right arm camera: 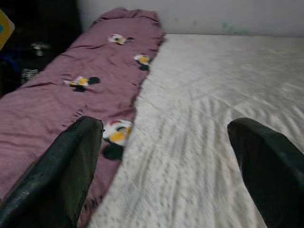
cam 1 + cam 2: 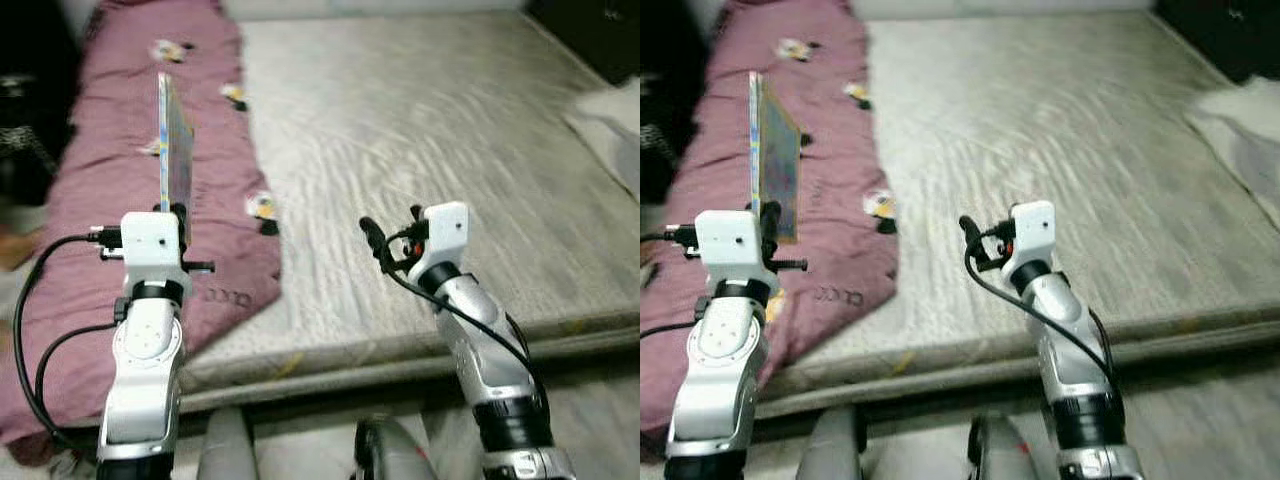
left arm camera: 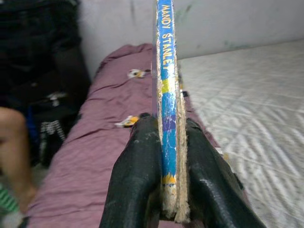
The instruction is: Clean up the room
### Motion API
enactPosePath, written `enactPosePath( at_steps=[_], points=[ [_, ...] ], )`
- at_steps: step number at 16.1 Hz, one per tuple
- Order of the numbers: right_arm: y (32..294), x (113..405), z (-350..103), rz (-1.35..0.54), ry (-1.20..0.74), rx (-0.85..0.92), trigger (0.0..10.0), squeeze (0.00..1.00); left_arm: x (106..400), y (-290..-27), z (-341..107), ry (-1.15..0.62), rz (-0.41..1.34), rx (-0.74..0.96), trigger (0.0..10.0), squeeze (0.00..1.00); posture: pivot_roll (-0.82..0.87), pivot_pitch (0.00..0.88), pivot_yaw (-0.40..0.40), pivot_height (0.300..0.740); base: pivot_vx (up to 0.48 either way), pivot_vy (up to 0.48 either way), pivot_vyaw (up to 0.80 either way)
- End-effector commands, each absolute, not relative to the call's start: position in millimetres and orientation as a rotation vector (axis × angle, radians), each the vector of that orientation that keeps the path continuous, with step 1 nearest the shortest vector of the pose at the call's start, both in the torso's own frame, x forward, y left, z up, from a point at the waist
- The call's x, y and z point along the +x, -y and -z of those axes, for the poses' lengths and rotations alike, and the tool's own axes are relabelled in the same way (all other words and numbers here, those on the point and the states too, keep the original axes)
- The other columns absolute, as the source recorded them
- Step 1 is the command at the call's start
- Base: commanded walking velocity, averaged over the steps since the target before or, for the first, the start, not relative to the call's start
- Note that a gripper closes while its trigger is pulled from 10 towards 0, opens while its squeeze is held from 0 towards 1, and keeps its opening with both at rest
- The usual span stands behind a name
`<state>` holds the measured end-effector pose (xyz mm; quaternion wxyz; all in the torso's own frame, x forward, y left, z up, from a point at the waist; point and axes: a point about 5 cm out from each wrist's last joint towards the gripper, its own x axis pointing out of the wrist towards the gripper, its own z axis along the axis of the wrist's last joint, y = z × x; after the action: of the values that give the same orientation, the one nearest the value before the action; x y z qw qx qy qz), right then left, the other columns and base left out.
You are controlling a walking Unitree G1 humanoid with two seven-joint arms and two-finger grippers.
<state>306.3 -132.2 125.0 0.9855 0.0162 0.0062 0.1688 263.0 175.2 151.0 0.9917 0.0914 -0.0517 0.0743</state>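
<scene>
While left gripper (image 3: 164, 190) clamps thin picture book (image 2: 175, 150) upright over maroon blanket (image 2: 110, 250), book not yet put away. Quilted mattress (image 2: 420, 170) otherwise bare. Right gripper (image 1: 173, 166) hovers above mattress, fingers apart, holding nothing. Cleanup mid-way, judging.

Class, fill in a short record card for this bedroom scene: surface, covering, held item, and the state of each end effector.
surface: pale quilted mattress
covering: purple blanket with small cartoon prints, along the mattress's left side
held item: thin book, upright, spine reading "Mandy Stanley"
left end effector: shut on the book, raised over the blanket
right end effector: open, holding nothing, over the mattress
bystander: a person's leg beside the bed
</scene>
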Motion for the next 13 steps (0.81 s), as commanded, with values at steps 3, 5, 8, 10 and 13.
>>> enactPosePath(
  at_steps=[3,5,8,10,13],
  points=[
    [133,308,-126,-0.332,0.000,0.027,10.0,0.00,262,-177,-152,0.107,-0.165,0.180,10.0,0.00,0.00,0.000,-0.020,0.728,0.000,0.000,0.00],
    [135,308,-126,-0.325,0.000,0.021,10.0,0.00,260,-177,-147,0.078,-0.194,0.139,10.0,0.00,0.00,0.000,-0.020,0.740,0.000,0.000,0.00],
    [137,308,-122,-0.315,-0.004,0.017,10.0,0.00,257,-178,-137,0.046,-0.196,0.110,10.0,0.00,0.00,0.000,-0.017,0.740,0.000,0.000,0.00],
    [137,308,-122,-0.312,-0.005,0.015,10.0,0.00,257,-177,-135,0.039,-0.185,0.113,10.0,0.00,0.00,0.000,-0.017,0.740,0.000,0.000,0.00],
    [136,311,-124,-0.310,0.005,0.006,10.0,0.00,259,-174,-137,0.041,-0.172,0.112,10.0,0.00,0.00,0.000,-0.019,0.740,0.000,0.000,0.00]
  ],
)
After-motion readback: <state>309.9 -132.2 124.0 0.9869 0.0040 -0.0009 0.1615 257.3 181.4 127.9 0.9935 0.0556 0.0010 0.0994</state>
